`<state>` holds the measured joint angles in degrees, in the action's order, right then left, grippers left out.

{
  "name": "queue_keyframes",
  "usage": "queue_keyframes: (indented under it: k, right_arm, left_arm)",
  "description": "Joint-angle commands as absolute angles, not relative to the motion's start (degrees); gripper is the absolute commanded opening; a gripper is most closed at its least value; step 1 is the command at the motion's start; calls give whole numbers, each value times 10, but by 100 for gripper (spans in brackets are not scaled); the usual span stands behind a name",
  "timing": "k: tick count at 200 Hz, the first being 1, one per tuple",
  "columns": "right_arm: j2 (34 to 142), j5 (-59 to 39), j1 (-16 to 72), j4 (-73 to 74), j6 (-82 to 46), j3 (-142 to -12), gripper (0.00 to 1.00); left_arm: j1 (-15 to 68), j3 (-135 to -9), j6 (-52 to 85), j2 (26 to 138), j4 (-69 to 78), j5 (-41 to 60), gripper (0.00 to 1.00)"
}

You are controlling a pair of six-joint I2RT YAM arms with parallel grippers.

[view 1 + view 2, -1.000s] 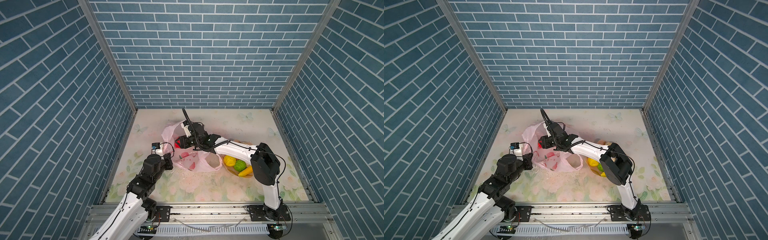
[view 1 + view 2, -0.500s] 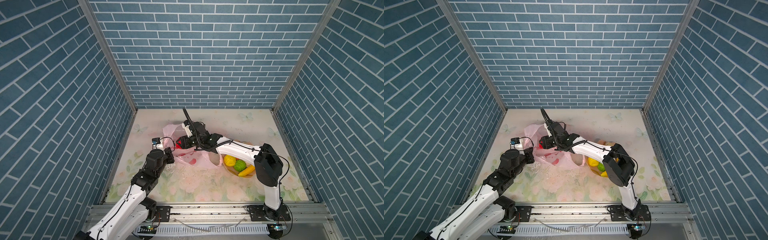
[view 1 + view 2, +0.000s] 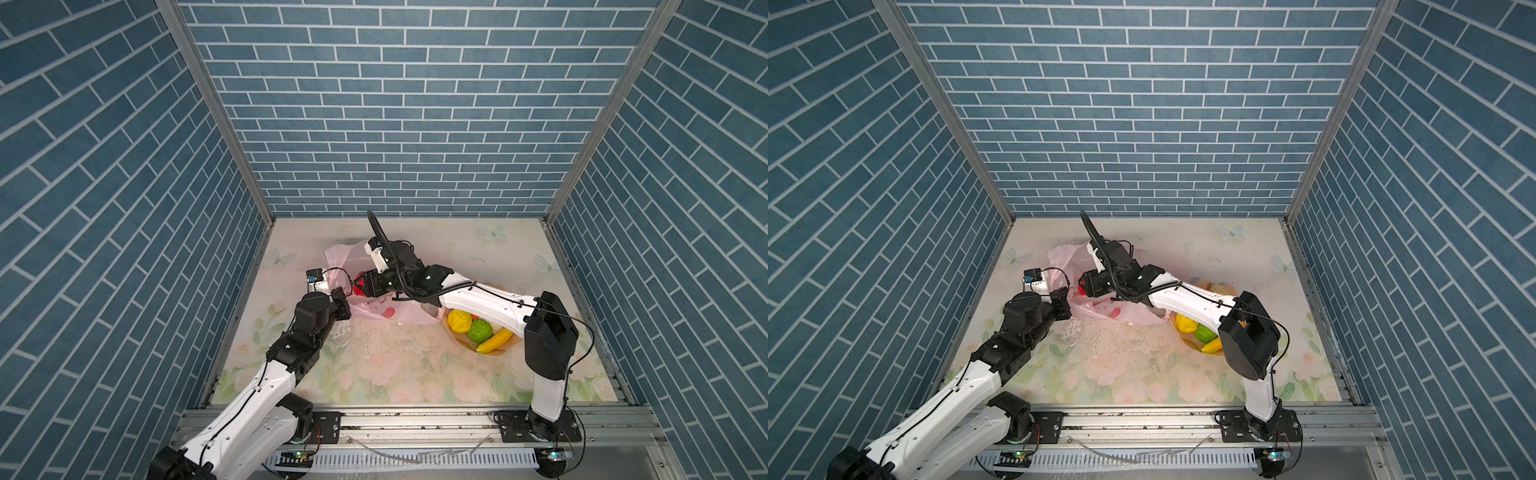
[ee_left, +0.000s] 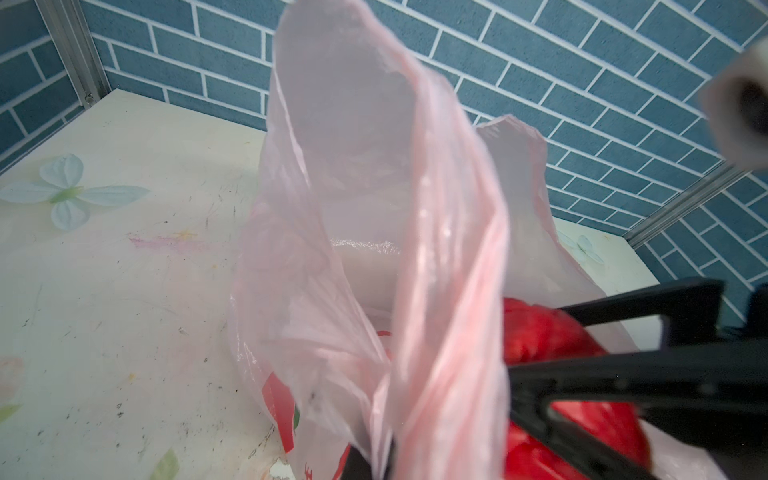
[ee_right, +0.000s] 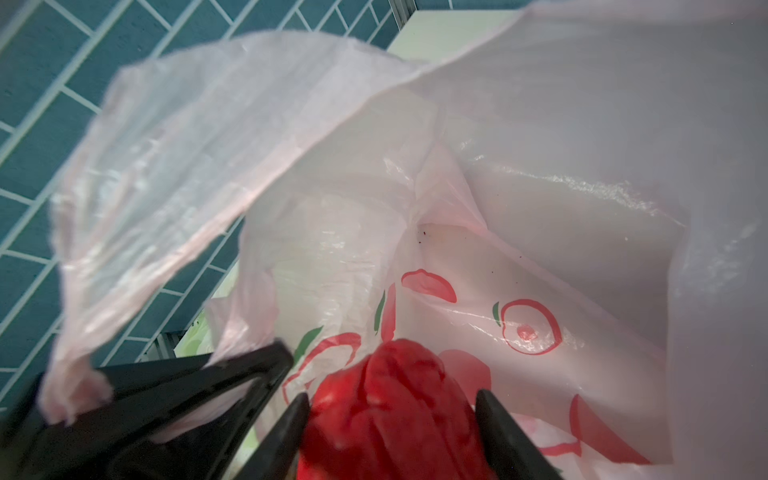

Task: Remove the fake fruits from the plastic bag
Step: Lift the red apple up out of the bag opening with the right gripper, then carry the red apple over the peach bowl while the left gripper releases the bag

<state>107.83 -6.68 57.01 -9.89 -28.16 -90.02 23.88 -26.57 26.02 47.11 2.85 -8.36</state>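
Check the right gripper (image 5: 392, 399) first: in the right wrist view its two black fingers (image 5: 498, 428) stand partly spread with the red apple (image 5: 395, 419) clamped between them, one finger against each side of the fruit. The left wrist view shows the same grip from the opposite side, with dark fingers crossing the apple, but not the spacing between them. Next, check the left gripper (image 3: 343, 298): its jaws are pressed together on a fold of the plastic bag (image 4: 374, 208). The left wrist view shows the pink film rising from that pinch as a tall loop, yet shows almost nothing of the fingers. The right wrist view shows them as a black wedge beside the apple with film bunched over it. Note that the apple sits within the opened bag, with film behind it. Only the right wrist view shows the red and green fruit prints on that inner wall clearly. In both top views the two grippers meet tip to tip over the bag, which lies crumpled on the table (image 3: 374, 374) left of centre, and the apple is only a small red patch. Only the top views show the bowl (image 3: 505, 350) just beside the bag under the right arm, holding a yellow round fruit (image 3: 459, 321), a bumpy green ball (image 3: 479, 331) and a banana (image 3: 494, 341).
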Motion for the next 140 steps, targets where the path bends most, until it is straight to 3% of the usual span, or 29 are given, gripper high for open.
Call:
queue_keyframes:
  k: [1,140]
  right_arm:
    - [1039,-33,573,-123,-255,-886,9]
    - [889,99,554,-203,-204,-826,9]
  left_arm:
    - [239,-281,248,481,53,-87,6]
    - [228,-352,245,602,67,-54,8]
